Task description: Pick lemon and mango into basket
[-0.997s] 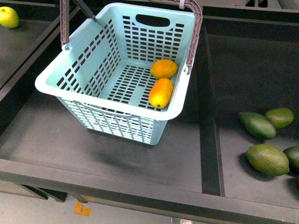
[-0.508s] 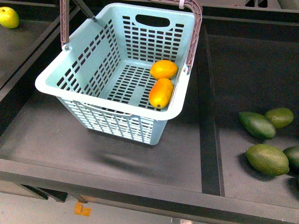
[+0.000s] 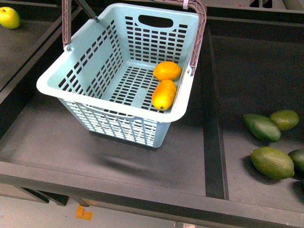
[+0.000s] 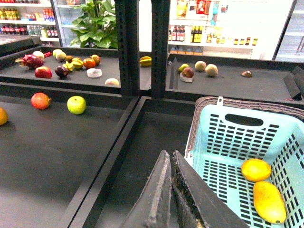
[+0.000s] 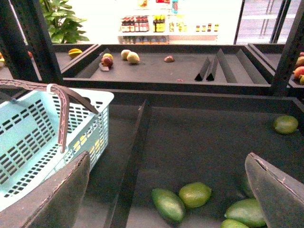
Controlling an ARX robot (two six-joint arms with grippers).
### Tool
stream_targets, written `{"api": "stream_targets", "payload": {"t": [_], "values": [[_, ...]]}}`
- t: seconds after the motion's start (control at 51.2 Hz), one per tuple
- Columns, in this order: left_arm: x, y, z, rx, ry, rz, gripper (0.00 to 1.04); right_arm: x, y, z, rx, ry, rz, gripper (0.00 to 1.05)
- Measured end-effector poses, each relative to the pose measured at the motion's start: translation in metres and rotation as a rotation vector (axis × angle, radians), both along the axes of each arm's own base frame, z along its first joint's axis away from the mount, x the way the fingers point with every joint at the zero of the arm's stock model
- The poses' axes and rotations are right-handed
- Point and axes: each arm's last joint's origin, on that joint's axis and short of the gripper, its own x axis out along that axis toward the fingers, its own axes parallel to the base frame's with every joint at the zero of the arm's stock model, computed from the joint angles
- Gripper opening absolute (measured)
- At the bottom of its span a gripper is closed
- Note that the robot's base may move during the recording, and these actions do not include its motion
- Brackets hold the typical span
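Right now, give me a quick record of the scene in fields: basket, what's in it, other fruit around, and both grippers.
basket: aqua basket, handles raised, on the dark middle shelf
lemon: lemon inside the basket, toward its far right side
mango: mango inside the basket, just nearer than the lemon
other fruit: green fruits on the right shelf; yellow-green fruit far left
left gripper: left gripper shut, empty, beside the basket
right gripper: right gripper open, empty, above the green fruits
task status: both fruits in the basket

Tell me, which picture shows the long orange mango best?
The front view. There the mango lies whole in the basket, beside the rounder lemon. The left wrist view shows it too, but near the corner. The right wrist view shows only part of the basket, no mango.
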Motion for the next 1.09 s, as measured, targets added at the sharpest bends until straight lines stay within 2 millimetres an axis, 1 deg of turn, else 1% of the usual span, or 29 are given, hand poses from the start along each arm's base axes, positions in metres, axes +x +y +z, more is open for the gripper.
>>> {"api": "stream_targets", "payload": {"t": [0.078, 0.137, 0.293, 0.684, 1.094], "values": [[-0.006, 0.0, -0.007, 0.0, 0.017, 0.001, 0.03, 0.0, 0.0, 0.0, 0.0, 0.0, 0.0, 0.96], [-0.011, 0.0, -0.009, 0.001, 0.024, 0.001, 0.03, 0.0, 0.0, 0.0, 0.0, 0.0, 0.0, 0.96], [-0.022, 0.0, -0.006, 0.001, 0.013, 0.001, 0.03, 0.0, 0.0, 0.0, 0.0, 0.0, 0.0, 0.96], [-0.041, 0.0, 0.0, 0.001, -0.006, 0.001, 0.03, 0.0, 0.0, 0.0, 0.0, 0.0, 0.0, 0.96], [-0.052, 0.0, 0.001, 0.001, -0.01, 0.001, 0.03, 0.0, 0.0, 0.0, 0.0, 0.0, 0.0, 0.96]]}}
